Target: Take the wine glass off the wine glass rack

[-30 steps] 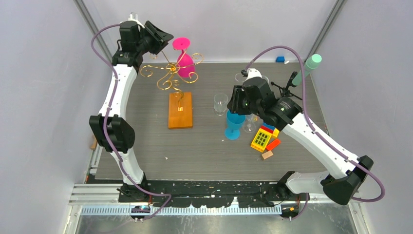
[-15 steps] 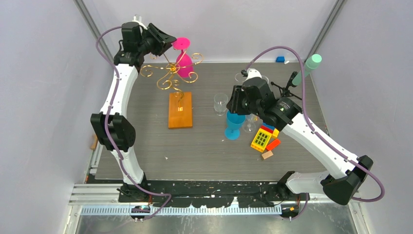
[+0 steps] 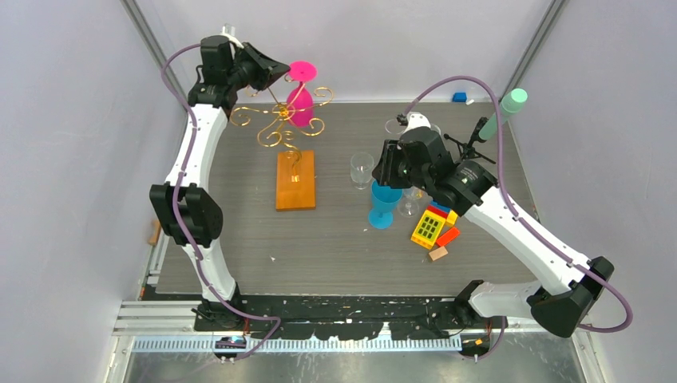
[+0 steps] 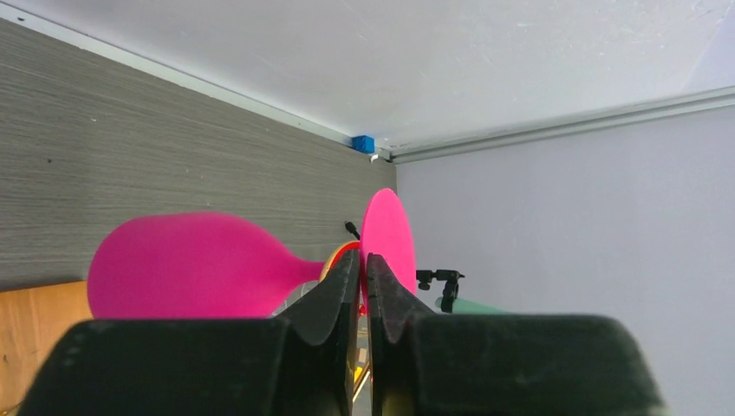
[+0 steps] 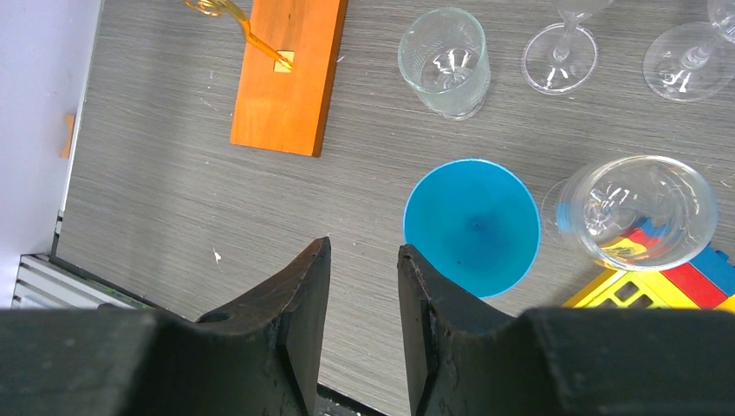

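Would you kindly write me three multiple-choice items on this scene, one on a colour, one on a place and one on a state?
1. What colour is the cup nearest the right hand?
A. green
B. blue
C. yellow

2. Where is the pink wine glass?
A. in the right hand
B. inside the cup
C. hanging on the wine glass rack

3. How do the right hand's jaws stand?
A. open, with nothing between them
B. shut on the cup
C. shut on the wine glass

Answers:
1 B: the right wrist view looks straight into its blue inside.
2 C: in the top view it hangs foot-up among the rack's gold wire arms.
3 A: the right wrist view shows the jaws apart, gripping nothing.
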{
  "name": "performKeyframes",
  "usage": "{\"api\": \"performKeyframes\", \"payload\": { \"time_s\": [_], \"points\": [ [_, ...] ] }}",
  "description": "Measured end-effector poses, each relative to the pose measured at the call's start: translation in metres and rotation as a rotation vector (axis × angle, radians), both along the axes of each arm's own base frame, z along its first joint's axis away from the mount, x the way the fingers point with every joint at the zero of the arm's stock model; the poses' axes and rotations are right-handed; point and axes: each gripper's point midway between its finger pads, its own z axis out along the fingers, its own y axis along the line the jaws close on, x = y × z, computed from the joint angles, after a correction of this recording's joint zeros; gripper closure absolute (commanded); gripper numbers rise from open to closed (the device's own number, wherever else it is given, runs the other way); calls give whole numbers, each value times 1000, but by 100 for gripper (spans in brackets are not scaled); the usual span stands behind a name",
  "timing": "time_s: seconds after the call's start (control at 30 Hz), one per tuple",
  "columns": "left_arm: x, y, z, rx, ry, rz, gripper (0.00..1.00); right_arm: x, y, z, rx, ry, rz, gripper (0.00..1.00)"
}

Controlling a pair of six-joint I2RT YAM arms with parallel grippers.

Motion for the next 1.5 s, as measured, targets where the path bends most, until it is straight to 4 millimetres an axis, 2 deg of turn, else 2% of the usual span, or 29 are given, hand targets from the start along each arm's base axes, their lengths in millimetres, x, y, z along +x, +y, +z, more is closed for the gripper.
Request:
{"api": "performKeyframes", "payload": {
  "time_s": [0.27,0.53,0.63,0.73,1.2,1.5],
  "points": [
    [-1,-6,9,-45,-14,-24,87,-1,-1,-3,-4,4,0,60],
    [1,-15,1,-57,6,-46,85,-2,-2,-4,-7,4,-4,61],
    [2,-19,-4,-57,15,-52,87,-2,-2,-4,-7,4,-4,60],
    [2,-21,-5,-61,19,-56,100,-1,-3,-4,-8,3,-5,60],
    [2,-25,5,-86,-17,-74,100,-1,-3,-5,-9,4,-7,60],
    [-5,-23,12,-99,-33,-68,100,-3,-4,-5,-7,2,-7,60]
  ]
}}
